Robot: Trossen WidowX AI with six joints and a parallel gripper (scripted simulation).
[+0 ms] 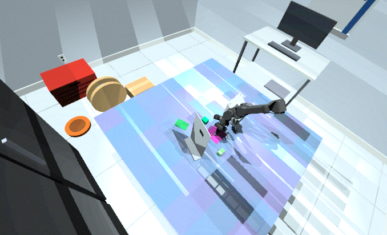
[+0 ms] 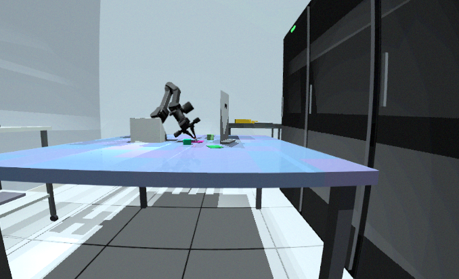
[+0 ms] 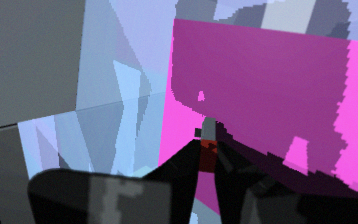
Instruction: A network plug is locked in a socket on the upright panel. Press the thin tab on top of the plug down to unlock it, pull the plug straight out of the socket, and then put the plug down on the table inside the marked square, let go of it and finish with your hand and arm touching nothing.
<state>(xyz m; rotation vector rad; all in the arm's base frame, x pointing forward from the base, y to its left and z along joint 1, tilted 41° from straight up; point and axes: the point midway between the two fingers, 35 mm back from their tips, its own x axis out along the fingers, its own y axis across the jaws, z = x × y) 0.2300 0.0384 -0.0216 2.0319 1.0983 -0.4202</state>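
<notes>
Gripper (image 3: 207,150) fingers are pinched nearly together on the plug (image 3: 209,131), a small grey body with a red part nearest the fingertips, poking out past them toward 12 o'clock in the wrist view. That view looks down on the magenta square (image 3: 280,90), which fills the frame from 12 to 4 o'clock, with the arm's shadow lying across most of it. In the top view the arm (image 1: 248,109) reaches in from 3 o'clock and the gripper hangs low over the square, just at 3 o'clock of the panel (image 1: 199,135), whose dark socket (image 1: 201,133) now looks vacant. From the side view the fingertips sit just above the table (image 2: 175,162), though whether the plug touches the surface yet is too small to tell. By my judgement the pull-out is done and the set-down is in hand. The plug looks tiny, rigid and light, so it should neither sag nor bend, but its thin tab is probably the fragile part and its smooth sides could slip or twist if the hold is off centre. The sensible place to hold it is across the flat sides of the body, behind the tab, as appears to be the case here. Being so light, it may cling to a finger or skitter on release, so a low, gentle drop inside the square seems wise.
</notes>
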